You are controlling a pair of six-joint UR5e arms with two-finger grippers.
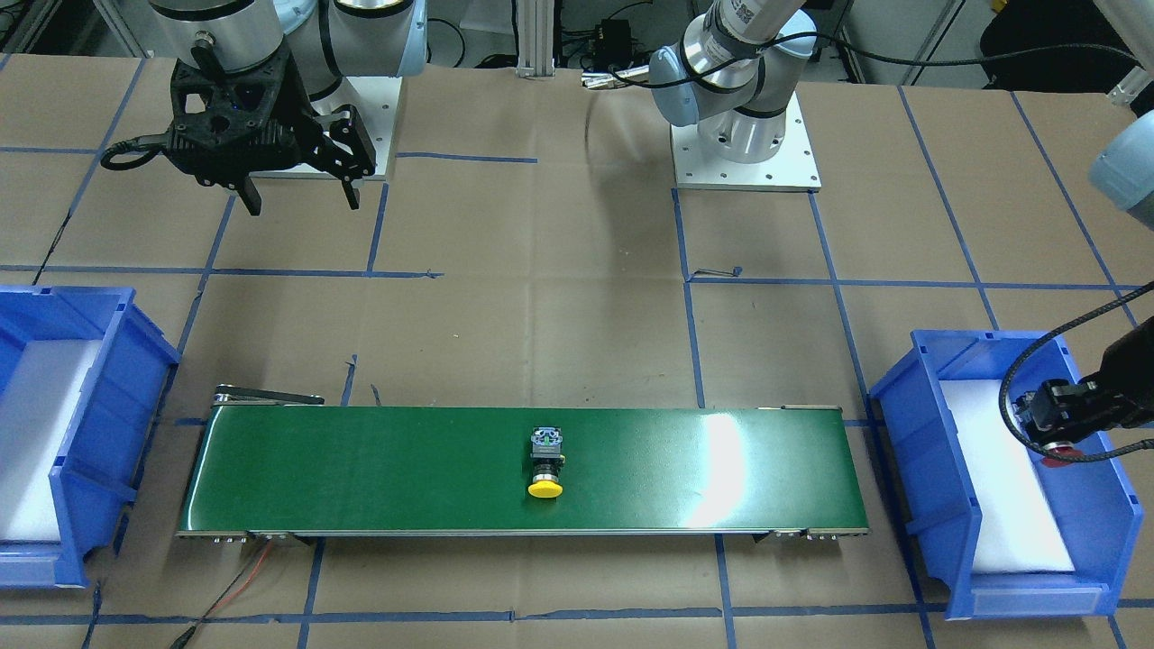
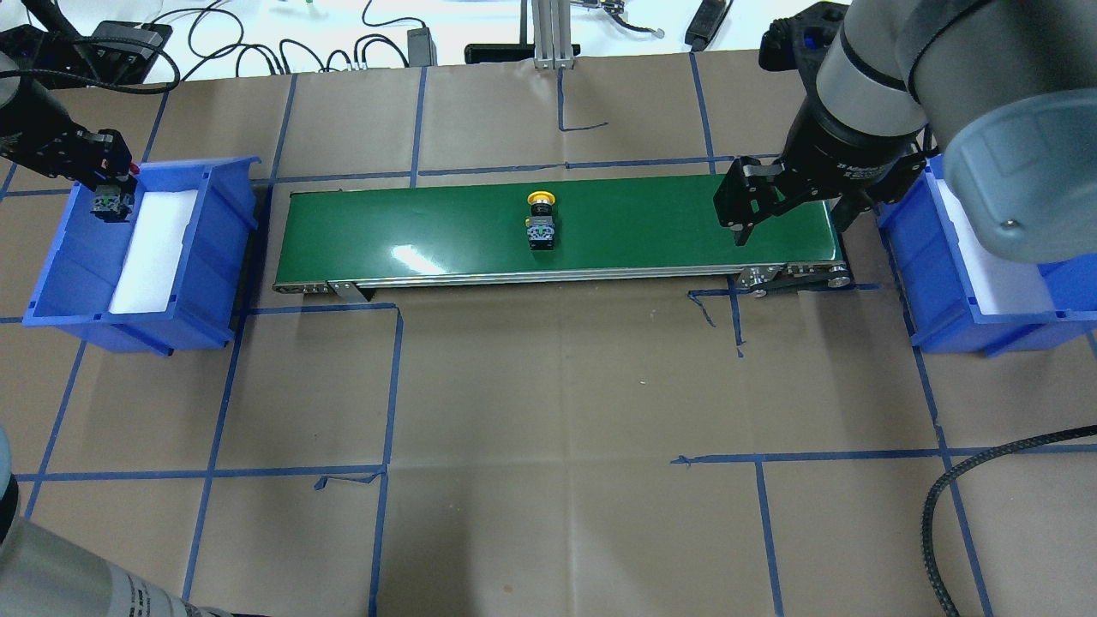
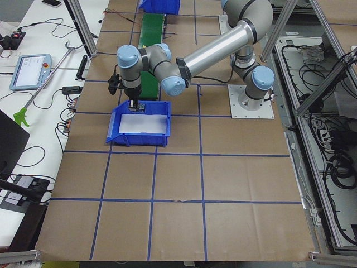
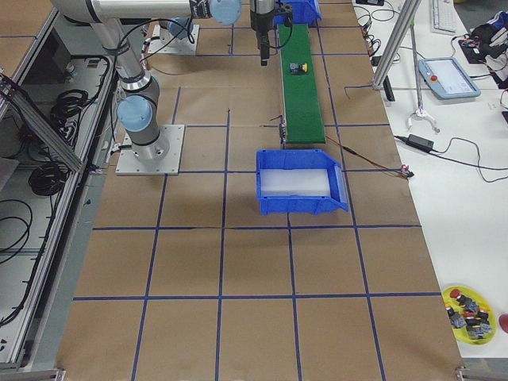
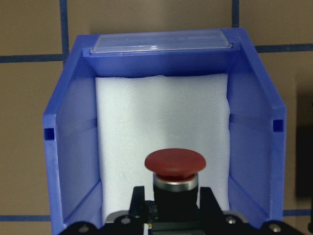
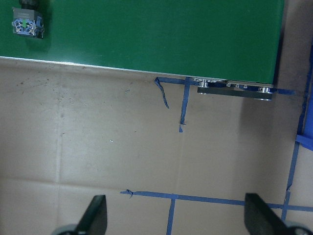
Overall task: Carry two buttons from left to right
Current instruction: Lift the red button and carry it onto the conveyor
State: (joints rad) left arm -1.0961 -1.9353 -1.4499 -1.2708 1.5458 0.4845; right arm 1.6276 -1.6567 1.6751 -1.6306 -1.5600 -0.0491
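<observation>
Left gripper (image 5: 171, 198): clamped on the red button (image 5: 174, 163), held above the white foam (image 5: 161, 112) of the left bin (image 5: 254, 127), well apart from the belt.
Right gripper (image 1: 304, 203): jaws apart and empty, hanging over the bare paper on the robot's side of the green belt (image 1: 361, 469), just beside the right bin (image 1: 108, 379).
Yellow button (image 1: 545, 461): on its side near the middle of the belt, cap towards the edge away from the robot, rear block towards the robot, both grippers well apart from it.
Step in hand: by the look of it, carrying the red button from the left bin to the left end of the belt.
Doing it well: keep the grip on the black body, not the cap. Clear the bin wall before moving sideways. Set the button down low and on its side, as the yellow one lies, so it neither drops nor rolls. Part the jaws only once it rests on the belt.
Right side: best left waiting with jaws wide and lined up across the belt, ready for the yellow button.
Look of the buttons: short black barrels, a broad domed mushroom cap at one end with a bright metal ring under it, and a squarish grey-green block at the other.
Desk: brown paper marked off with blue tape.
</observation>
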